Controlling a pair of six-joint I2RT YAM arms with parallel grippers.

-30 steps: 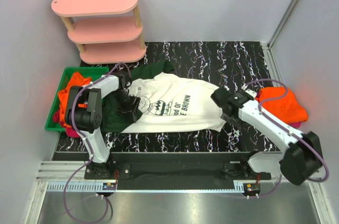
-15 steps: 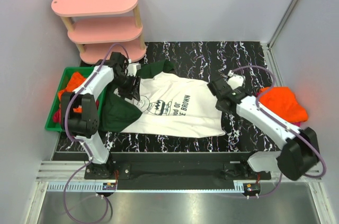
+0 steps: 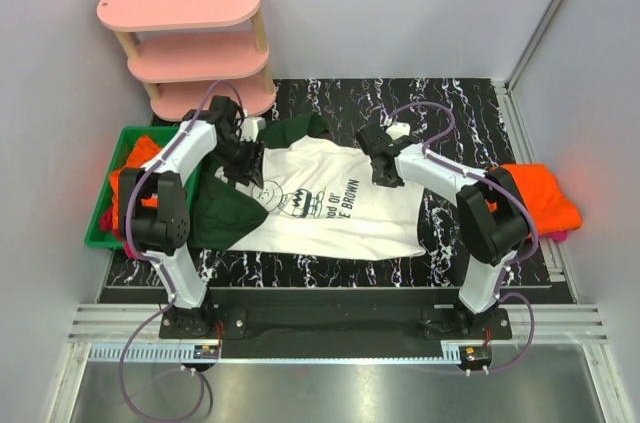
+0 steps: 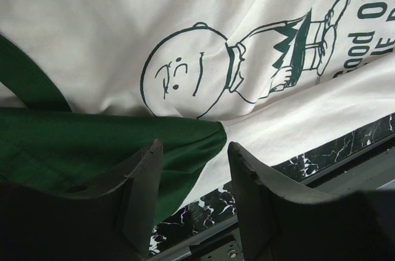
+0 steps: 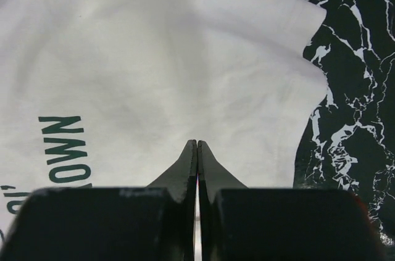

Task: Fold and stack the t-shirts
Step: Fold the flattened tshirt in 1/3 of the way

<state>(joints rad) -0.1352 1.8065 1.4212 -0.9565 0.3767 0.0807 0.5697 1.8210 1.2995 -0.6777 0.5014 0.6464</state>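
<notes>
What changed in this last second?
Both arms swung toward the far side: the left gripper, open, to the collar end of the white cloth t-shirt with dark green sleeves; the right gripper inward over its hem end, closing shut. The shirt stayed spread out.

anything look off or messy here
The white t-shirt lies skewed on the table, and its far green sleeve is bunched up rather than spread flat. Nothing looks torn or spilled.

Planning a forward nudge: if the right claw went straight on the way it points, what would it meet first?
The white t-shirt: the shut right claw points straight at its plain cloth. Whether the tips already touch it, I cannot tell.
</notes>
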